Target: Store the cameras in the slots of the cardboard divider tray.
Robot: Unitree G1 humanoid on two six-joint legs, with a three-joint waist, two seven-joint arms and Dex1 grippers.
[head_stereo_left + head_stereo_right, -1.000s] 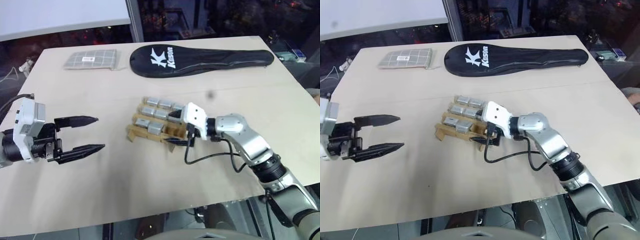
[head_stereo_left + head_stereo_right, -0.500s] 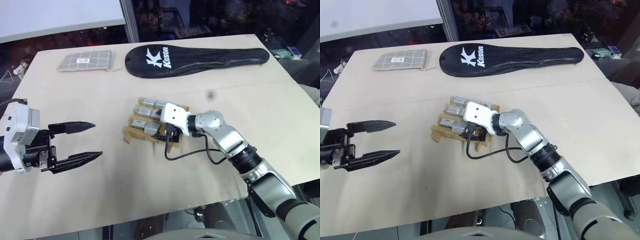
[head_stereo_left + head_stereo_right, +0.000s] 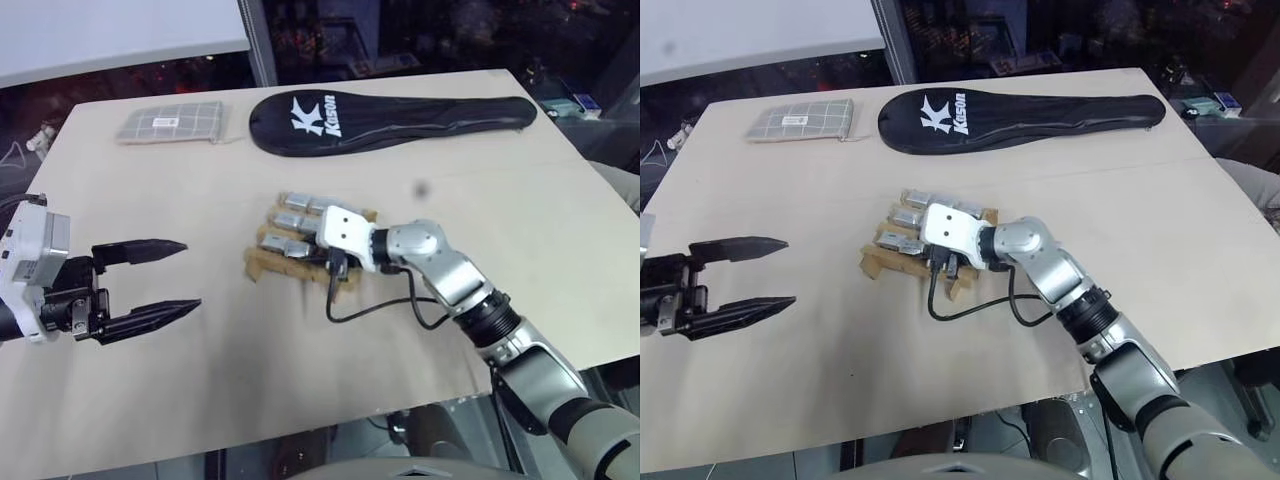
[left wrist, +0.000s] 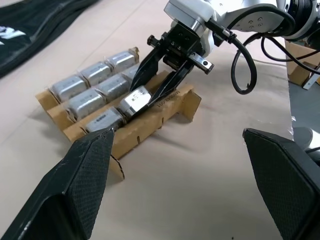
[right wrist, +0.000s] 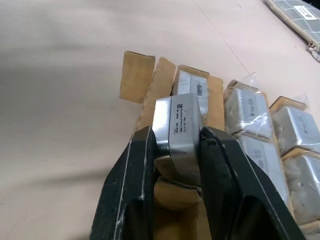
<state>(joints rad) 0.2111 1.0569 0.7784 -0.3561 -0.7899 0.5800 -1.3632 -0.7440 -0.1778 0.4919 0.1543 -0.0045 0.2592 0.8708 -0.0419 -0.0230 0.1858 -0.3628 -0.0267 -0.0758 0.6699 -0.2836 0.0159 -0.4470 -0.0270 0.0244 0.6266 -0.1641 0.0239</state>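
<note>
The cardboard divider tray (image 3: 262,262) lies mid-table with several silver-grey cameras (image 4: 82,102) in its slots. My right gripper (image 4: 150,92) reaches in over the tray's near row and is shut on one camera (image 5: 179,127), which sits tilted at the cardboard edge between the two black fingers (image 5: 132,185). A further camera (image 5: 192,90) lies in the slot just beyond it. My left gripper (image 3: 192,274) hovers open above bare table, well to the left of the tray, with nothing between its fingers.
A long black racket cover (image 3: 390,115) lies across the far side of the table, and a flat grey gridded packet (image 3: 175,122) is at the far left. A black cable (image 3: 370,305) loops from my right wrist onto the table beside the tray.
My right gripper has slid left over the tray's near row and closed on a camera. The left gripper has stayed open in place. The head view shifted slightly.
</note>
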